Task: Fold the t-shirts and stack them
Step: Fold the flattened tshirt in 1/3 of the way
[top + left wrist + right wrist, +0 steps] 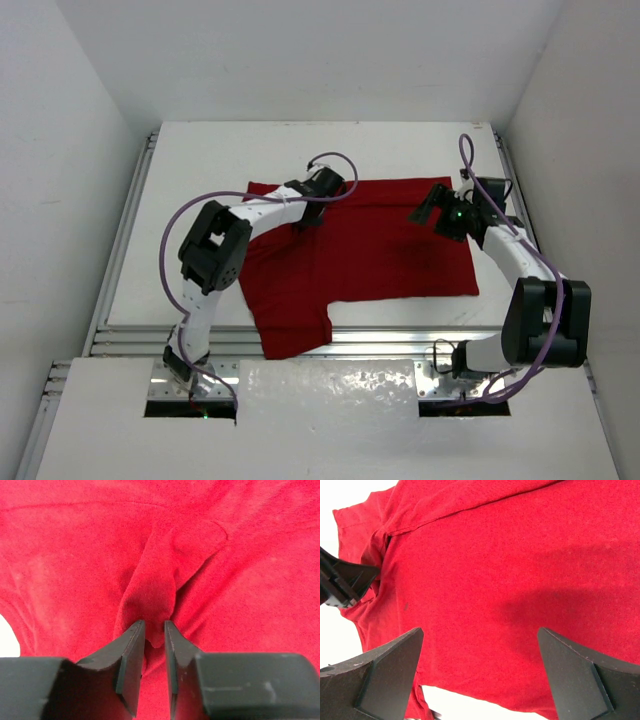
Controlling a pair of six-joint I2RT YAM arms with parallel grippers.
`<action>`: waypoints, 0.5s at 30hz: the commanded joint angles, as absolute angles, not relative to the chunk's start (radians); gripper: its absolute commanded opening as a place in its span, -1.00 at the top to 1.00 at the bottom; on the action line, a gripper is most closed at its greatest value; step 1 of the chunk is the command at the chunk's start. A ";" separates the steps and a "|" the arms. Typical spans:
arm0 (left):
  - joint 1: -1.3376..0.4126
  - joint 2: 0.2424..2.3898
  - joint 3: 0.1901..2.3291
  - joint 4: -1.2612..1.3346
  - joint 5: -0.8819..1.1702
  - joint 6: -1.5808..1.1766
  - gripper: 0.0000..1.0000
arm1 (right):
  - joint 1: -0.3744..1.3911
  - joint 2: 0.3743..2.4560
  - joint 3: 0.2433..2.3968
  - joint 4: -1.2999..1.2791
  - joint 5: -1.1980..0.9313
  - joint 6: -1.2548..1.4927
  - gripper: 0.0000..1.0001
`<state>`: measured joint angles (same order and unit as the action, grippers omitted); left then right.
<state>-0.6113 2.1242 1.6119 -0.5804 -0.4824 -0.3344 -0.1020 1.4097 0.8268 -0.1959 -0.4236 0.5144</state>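
Observation:
The dark red t-shirt [370, 250] lies spread on the white table, with one sleeve hanging toward the near edge. My left gripper [306, 218] is down on the shirt's far left part. In the left wrist view it [154, 625] is shut on a raised pinch of the shirt's cloth [150, 580]. My right gripper [428, 208] hovers over the shirt's far right part. In the right wrist view it [480, 630] is wide open and empty above the flat cloth [495, 555].
The white table [200, 160] is boxed in by white walls on three sides. Metal rails run along its left side [125, 230] and near edge [400, 338]. The left gripper's fingers [342, 580] show at the left of the right wrist view.

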 commanded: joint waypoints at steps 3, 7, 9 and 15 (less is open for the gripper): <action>-0.591 2.149 1.623 -0.549 -0.445 -0.313 0.78 | -0.095 1.416 0.859 -0.172 -0.423 0.494 -0.95; -0.591 2.143 1.615 -0.545 -0.428 -0.314 0.92 | -0.094 1.416 0.861 -0.172 -0.422 0.492 -0.95; -0.591 2.134 1.608 -0.538 -0.420 -0.314 0.92 | -0.092 1.416 0.861 -0.173 -0.419 0.492 -0.95; -0.591 2.108 1.600 -0.534 -0.377 -0.319 0.83 | -0.089 1.416 0.864 -0.178 -0.419 0.491 -0.95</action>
